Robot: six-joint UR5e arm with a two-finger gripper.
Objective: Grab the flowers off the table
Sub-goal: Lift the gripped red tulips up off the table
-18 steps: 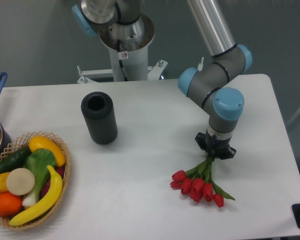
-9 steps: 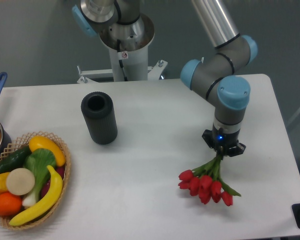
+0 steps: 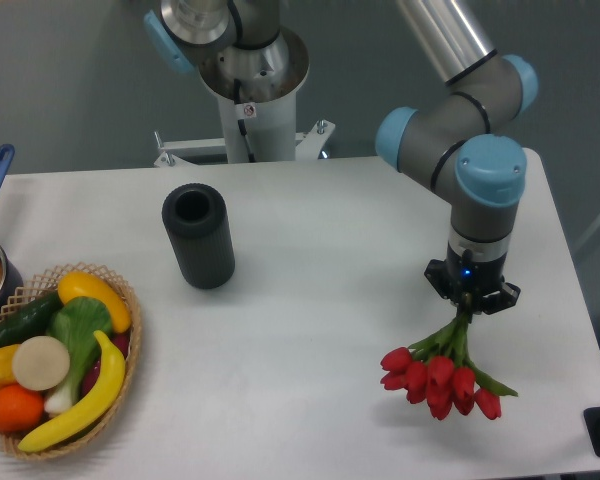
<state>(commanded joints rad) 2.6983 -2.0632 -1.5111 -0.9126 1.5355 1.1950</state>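
While the flowers [image 3: 442,375] hang low in the lower right of the frame, heads down and fanned out, we should keep our lift straight and slow — a sideways swing would set the blooms swaying. They look clear of the table [image 3: 310,400] or barely above it; we cannot tell whether the lowest heads touch. Just above them, the gripper [image 3: 471,304] is clamped on the stems at their upper end, and that narrow hold is all that carries the bunch, so we judge steady squeeze matters more than speed. We would rise until the heads stand well clear of the white top. Farther up and to the left, a black cylinder [image 3: 198,235] stands upright, well apart; a basket [image 3: 130,345] of produce sits at the lower left — neither is in our way.
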